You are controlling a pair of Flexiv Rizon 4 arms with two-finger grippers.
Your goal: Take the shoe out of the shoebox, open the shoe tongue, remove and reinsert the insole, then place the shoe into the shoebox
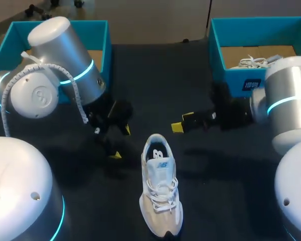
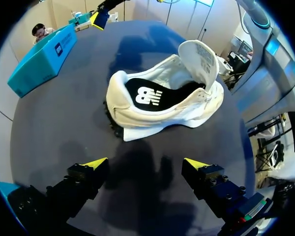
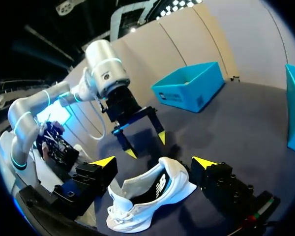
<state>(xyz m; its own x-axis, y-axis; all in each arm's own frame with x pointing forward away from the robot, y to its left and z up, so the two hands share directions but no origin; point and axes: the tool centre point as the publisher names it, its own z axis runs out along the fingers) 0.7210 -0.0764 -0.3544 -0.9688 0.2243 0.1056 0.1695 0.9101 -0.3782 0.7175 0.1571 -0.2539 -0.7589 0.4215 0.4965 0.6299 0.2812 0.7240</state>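
1. Your shoe (image 1: 160, 193) stands on the table (image 1: 226, 170) at the middle of its near edge, toe toward that edge, tongue lifted.
2. Your left gripper (image 1: 121, 142) hovers beside the heel, fingers spread and empty.
3. Your right gripper (image 1: 182, 122) is also spread, holding nothing.
4. The left shoebox (image 1: 103, 35) and right shoebox (image 1: 218, 40) occupy the far corners.

Dark table (image 1: 155, 70), matte near-black top, spans the head view. Left wrist view: bluish sheen across the far part of the top, soft shadows on the near part. Right wrist view: top reads blue-grey.
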